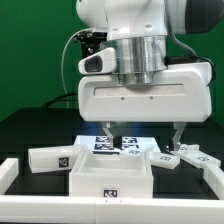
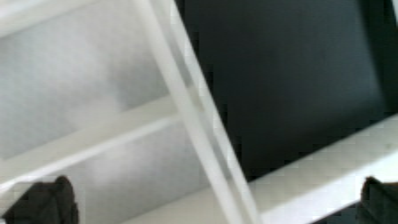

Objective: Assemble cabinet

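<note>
As far as both views allowed, found the gripper (image 1: 143,138) spread to its widest, fingers (image 1: 108,134) well apart, pinching nothing and hanging clear above the black table (image 1: 40,135). Located the cabinet box (image 1: 112,178) resting on the table low in the exterior view, open top showing, one tag on its near face. Spotted a loose tagged panel (image 1: 55,158) lying to the exterior view's left of the box, and more tagged pieces (image 1: 187,157) to the exterior view's right. Made out the marker board (image 1: 120,146) flat on the table behind the box. Noted a white rail (image 1: 12,172) along the table's edge. Picked up, in the wrist view, dark fingertips (image 2: 45,200) at opposite sides, with white cabinet box (image 2: 107,120) edges and bare table (image 2: 302,70) between; could not tell which panels.
</note>
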You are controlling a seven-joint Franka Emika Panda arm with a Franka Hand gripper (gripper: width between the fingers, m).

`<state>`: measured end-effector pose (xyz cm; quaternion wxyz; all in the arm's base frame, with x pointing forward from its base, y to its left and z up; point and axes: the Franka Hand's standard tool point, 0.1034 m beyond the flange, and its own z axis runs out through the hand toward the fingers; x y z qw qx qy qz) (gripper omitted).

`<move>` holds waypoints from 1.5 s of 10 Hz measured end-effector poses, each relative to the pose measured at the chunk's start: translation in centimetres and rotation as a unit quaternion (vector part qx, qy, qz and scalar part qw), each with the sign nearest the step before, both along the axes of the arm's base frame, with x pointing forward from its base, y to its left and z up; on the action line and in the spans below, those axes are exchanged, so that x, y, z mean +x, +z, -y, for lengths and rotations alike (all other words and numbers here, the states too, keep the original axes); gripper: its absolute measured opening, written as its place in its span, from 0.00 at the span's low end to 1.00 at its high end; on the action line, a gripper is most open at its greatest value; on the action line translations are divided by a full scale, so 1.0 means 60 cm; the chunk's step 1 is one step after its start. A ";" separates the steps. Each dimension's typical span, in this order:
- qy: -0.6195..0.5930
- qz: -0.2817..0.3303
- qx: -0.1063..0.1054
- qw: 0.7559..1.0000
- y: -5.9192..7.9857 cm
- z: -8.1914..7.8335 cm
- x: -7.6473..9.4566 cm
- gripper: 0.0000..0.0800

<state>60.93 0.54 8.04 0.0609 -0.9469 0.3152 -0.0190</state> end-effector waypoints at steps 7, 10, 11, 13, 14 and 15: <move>-0.256 -0.010 0.034 0.966 -0.010 0.032 0.028 1.00; -0.404 -0.030 0.042 0.913 -0.047 0.039 0.043 1.00; -0.440 -0.035 0.046 0.896 -0.050 0.040 0.045 1.00; -0.446 -0.036 0.046 0.893 -0.052 0.039 0.045 1.00; -0.446 -0.036 0.046 0.893 -0.052 0.038 0.045 0.86; -0.446 -0.036 0.046 0.893 -0.052 0.038 0.045 0.69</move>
